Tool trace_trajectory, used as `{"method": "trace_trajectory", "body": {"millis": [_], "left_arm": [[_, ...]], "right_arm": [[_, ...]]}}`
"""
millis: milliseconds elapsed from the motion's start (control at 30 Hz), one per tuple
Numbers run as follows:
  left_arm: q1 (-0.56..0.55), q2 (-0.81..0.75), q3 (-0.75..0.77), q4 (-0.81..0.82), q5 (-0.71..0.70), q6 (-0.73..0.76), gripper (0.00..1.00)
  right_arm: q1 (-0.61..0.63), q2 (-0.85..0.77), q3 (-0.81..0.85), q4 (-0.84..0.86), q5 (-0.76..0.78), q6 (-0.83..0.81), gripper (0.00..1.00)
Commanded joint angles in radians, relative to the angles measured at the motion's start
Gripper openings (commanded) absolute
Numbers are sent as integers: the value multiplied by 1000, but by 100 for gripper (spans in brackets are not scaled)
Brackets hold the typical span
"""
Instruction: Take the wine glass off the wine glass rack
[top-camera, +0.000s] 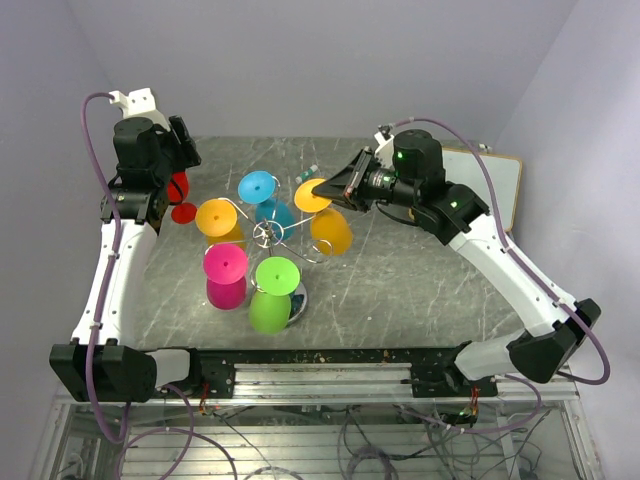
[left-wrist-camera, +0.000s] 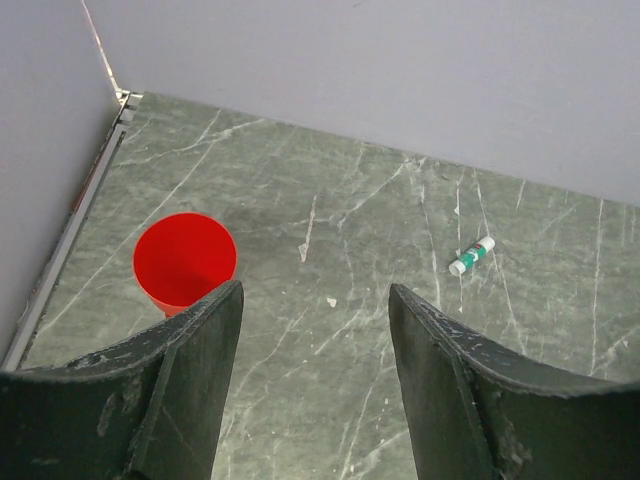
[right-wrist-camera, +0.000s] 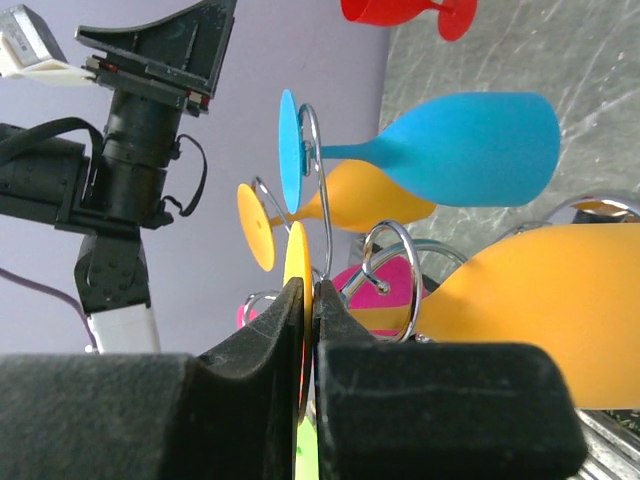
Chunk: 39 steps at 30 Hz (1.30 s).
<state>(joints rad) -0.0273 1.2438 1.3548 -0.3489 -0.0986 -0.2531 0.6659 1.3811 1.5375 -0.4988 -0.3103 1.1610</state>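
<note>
So far, the orange wine glass at two o'clock on the rack is pinched by the right tool but not yet unhooked.

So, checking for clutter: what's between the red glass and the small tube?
Just bare table with pale flecks, shown in the left wrist view.

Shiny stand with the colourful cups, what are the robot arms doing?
The right arm's tool is pinched shut on the round foot of an orange wine glass that hangs upside down on the shiny chrome wire rack; it is not off yet. A blue glass, a pink glass and a green glass hang there too. The left arm's tool is open above the grey stone table, near a red wine glass standing there.
</note>
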Motion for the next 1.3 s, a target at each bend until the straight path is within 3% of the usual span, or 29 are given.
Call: {"method": "trace_trajectory", "body": {"millis": [0,667,1000,1267], "left_arm": [[10,2,42,1,24,-8,70],[12,-1,41,2,32,-13,70],[12,-2,43,2,36,-13,70],[12,-3,43,1,39,-15,70]], "right_arm": [[-6,-26,-35,82,-77,50,0],[32,63,20,169,-138,78,0],[32,116,78,159,-77,94,0],[32,127,76,189,-17,201,0]]}}
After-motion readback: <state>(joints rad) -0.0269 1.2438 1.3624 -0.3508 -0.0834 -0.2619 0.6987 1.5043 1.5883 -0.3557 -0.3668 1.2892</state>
